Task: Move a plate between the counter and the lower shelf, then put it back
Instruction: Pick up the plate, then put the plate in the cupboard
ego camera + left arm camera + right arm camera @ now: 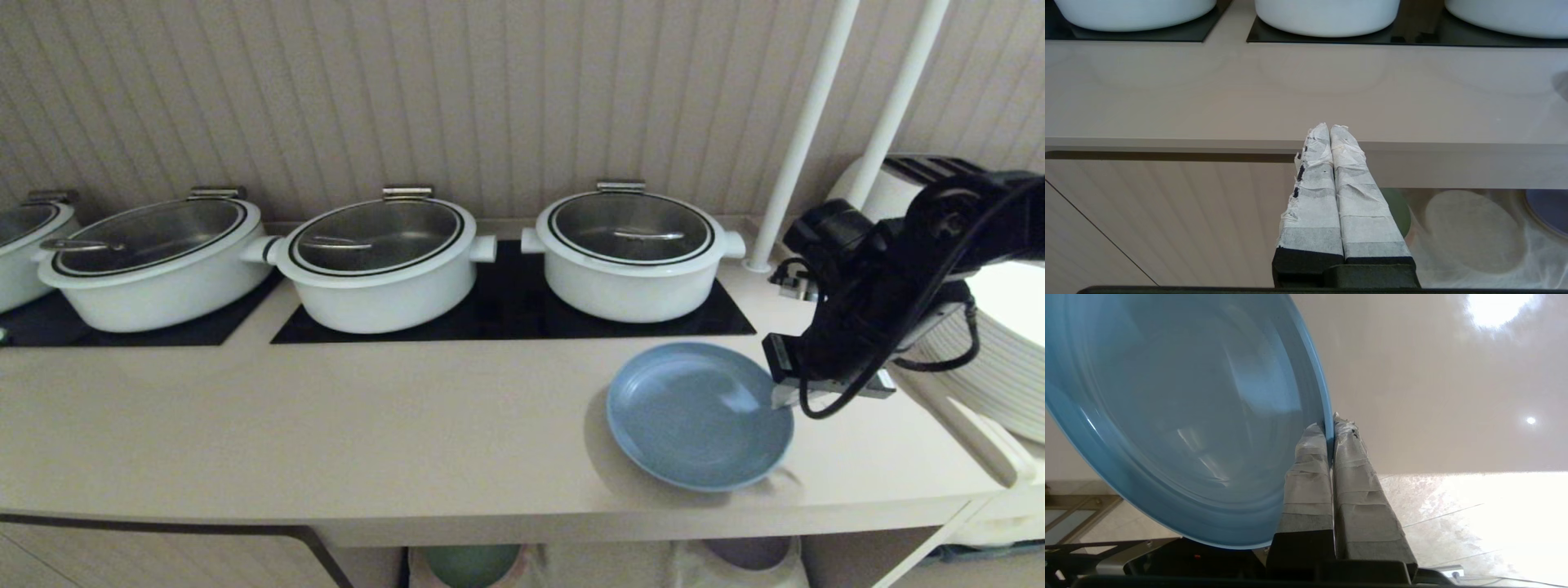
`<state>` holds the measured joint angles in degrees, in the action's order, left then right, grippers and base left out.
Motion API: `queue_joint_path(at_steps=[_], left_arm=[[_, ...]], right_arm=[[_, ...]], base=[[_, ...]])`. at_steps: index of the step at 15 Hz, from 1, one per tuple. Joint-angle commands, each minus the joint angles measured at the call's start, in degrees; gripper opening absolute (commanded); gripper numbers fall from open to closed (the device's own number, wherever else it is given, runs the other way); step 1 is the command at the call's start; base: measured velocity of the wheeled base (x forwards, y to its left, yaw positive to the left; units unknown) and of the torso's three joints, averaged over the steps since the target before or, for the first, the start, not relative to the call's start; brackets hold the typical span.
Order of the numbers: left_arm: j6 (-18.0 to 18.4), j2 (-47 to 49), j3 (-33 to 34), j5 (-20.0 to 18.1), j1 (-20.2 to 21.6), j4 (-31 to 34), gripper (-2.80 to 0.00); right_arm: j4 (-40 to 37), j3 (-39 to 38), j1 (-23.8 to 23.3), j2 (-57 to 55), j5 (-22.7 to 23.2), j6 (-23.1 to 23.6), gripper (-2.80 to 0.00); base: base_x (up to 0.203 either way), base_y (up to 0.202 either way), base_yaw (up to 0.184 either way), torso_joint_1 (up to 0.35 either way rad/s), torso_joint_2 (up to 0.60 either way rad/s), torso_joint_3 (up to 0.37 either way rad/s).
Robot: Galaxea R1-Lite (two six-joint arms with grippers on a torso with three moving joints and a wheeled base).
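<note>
The light-blue plate (pixel 694 416) is over the right front part of the beige counter (pixel 367 408) and casts a shadow on it. My right gripper (pixel 784 398) is shut on the plate's right rim. In the right wrist view the plate (pixel 1180 416) fills one side, and its rim is pinched between the taped fingers of the right gripper (pixel 1329 426). My left gripper (pixel 1329 128) is shut and empty, level with the counter's front edge (pixel 1208 145). The lower shelf (pixel 1474 237) shows a wrinkled white cloth with a round raised spot.
Four white pots with glass lids (pixel 629 253) stand on black panels at the back. A green plate (pixel 472 563) and a purple plate (pixel 747 551) lie in the lower shelf. White poles (pixel 804 131) and a stack of white plates (pixel 1004 359) are at the right.
</note>
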<state>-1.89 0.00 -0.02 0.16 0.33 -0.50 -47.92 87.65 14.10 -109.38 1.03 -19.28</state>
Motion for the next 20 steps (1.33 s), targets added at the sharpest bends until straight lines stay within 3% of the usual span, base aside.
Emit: queue_joint_path(at_steps=[1,20], left_arm=[[0.0,0.0,-0.1,0.0,0.0,0.0,-2.80],[0.0,0.0,0.0,0.0,0.0,0.0,-2.80]], right_arm=[[-0.2,-2.2,0.0,3.7,0.1,-0.4,-2.80],[1.9,-28.2,-0.2,31.1,4.3,-3.4,-2.80]], base=[[0.000,0.000,0.000,0.000,0.00,0.000],[0.000,0.000,0.000,0.000,0.00,0.000]])
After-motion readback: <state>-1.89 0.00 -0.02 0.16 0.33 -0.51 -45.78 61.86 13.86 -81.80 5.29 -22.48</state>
